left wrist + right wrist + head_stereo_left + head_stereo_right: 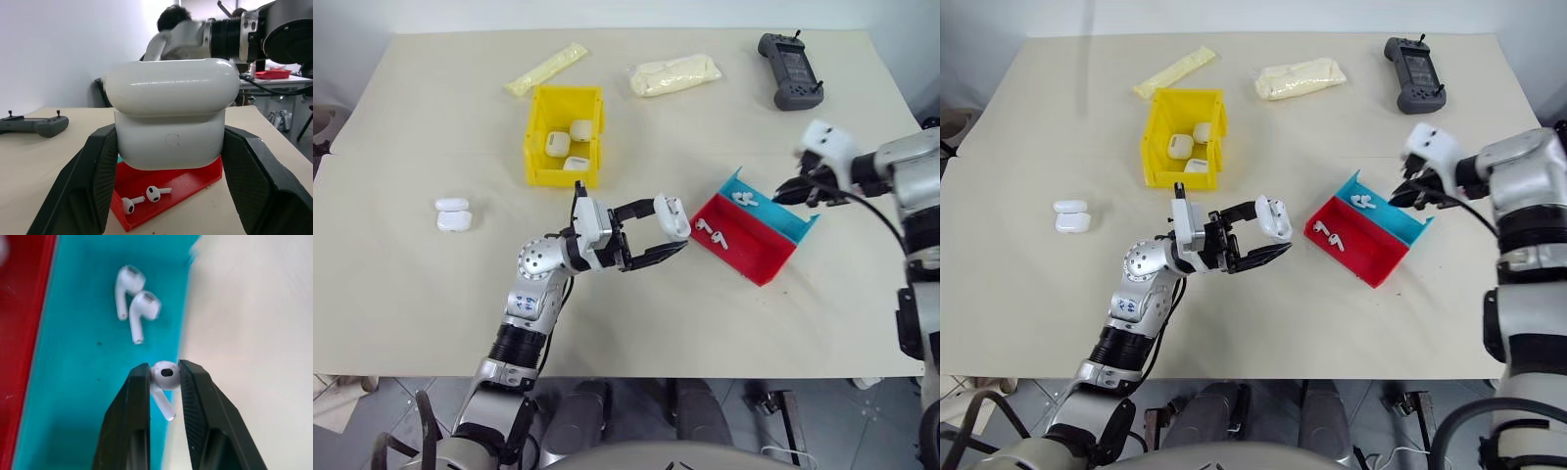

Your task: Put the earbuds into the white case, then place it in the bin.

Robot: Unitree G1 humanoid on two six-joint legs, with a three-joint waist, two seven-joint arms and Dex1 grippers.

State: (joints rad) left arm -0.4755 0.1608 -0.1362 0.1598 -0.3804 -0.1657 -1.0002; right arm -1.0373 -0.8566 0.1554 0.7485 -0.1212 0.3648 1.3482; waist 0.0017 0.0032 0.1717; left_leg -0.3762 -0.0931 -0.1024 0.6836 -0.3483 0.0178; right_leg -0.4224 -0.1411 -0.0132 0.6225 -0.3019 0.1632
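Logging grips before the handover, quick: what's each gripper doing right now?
Left gripper: closed on the white case.
Right gripper: closed on an earbud, above the tray's blue side.

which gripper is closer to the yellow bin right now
Left. The left gripper, shut on a white case, sits just in front of the yellow bin and a little to its right. The right gripper, pinching an earbud, is far off over the tray's blue side.

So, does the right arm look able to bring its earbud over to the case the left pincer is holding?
Probably yes: the right pincer grips an earbud, and only the low tray lies between it and the white case in the left pincer.
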